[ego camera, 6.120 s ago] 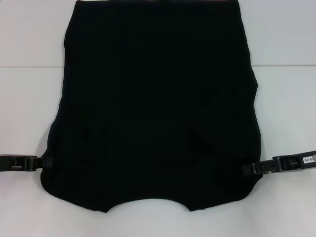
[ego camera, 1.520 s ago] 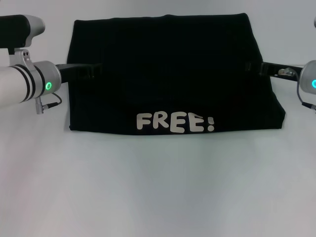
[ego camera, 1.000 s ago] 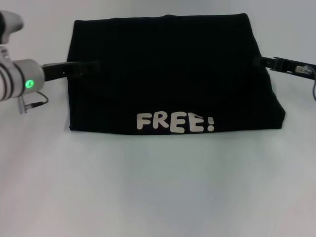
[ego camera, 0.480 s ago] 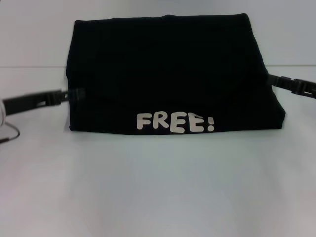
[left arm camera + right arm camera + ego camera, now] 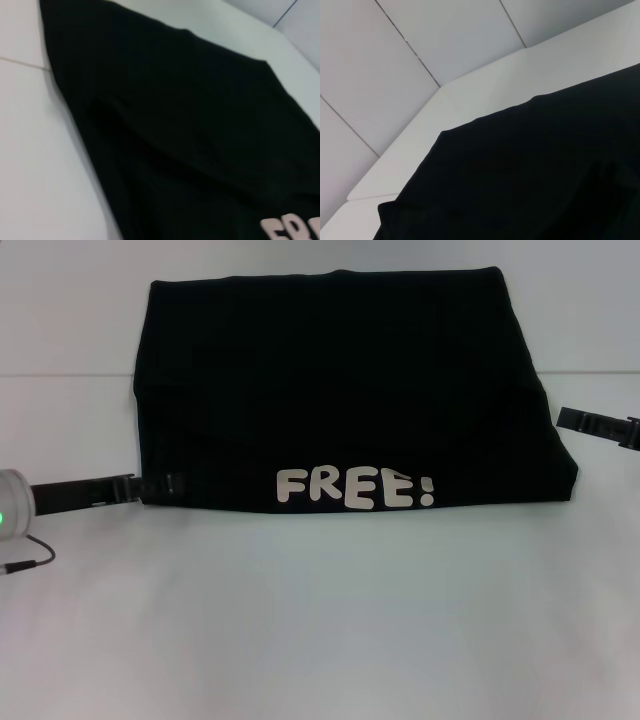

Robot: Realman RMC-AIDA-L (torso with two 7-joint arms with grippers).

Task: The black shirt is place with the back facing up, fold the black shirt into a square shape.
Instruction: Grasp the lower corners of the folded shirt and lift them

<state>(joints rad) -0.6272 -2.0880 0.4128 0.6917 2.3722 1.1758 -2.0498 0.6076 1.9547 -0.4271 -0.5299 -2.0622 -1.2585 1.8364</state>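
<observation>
Black shirt (image 5: pixel 340 390) folded, "FREE!" print (image 5: pixel 355 487) at 6 o'clock. Left gripper (image 5: pixel 165 485) touches 8 o'clock corner, open; right gripper (image 5: pixel 566 418) released, 3 o'clock.

Left tool (image 5: pixel 160 484) low, level, near worktop's left edge. Right tool (image 5: pixel 575 419) level at right edge, higher.

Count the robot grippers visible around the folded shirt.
2: the left gripper at the black shirt's near-left corner; the right gripper just off its right edge.
</observation>
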